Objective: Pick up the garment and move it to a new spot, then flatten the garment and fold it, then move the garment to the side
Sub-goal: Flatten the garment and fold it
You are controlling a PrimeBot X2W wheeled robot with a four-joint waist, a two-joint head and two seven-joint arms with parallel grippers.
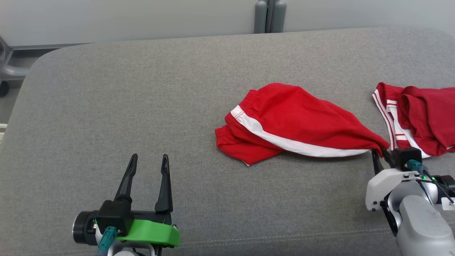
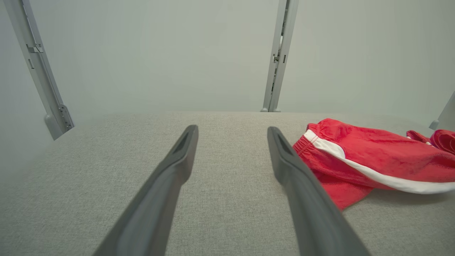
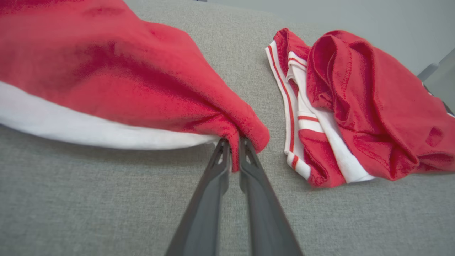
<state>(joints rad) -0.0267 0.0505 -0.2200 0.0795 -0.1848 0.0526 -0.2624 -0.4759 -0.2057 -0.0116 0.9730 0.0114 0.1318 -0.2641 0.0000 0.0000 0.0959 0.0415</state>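
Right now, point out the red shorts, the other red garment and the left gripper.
red shorts (image 1: 295,113): head view, on the middle red panel.
other red garment (image 3: 373,106): right wrist view, on the bunched red fold.
left gripper (image 1: 149,156): head view, midway between its open fingers' tips.

The left gripper (image 1: 149,156) is showing two long, dark, tapering fingers (image 2: 170,177), each with a narrow slot near its tip, set in a black block (image 1: 115,213). A bright green bracket (image 1: 153,231) is wrapping its base, beside a black cylinder (image 1: 83,227) and a teal plug (image 1: 106,239). The right gripper (image 3: 233,142) is wearing a black mount (image 1: 405,154) and a teal connector (image 1: 416,166) on a rounded white shell (image 1: 382,188) dotted with dark screws (image 1: 373,203). A green light (image 1: 424,176) is glowing there, and thin black cables (image 1: 439,190) are trailing past a small white label (image 1: 448,203) above the smooth grey forearm (image 1: 423,224).
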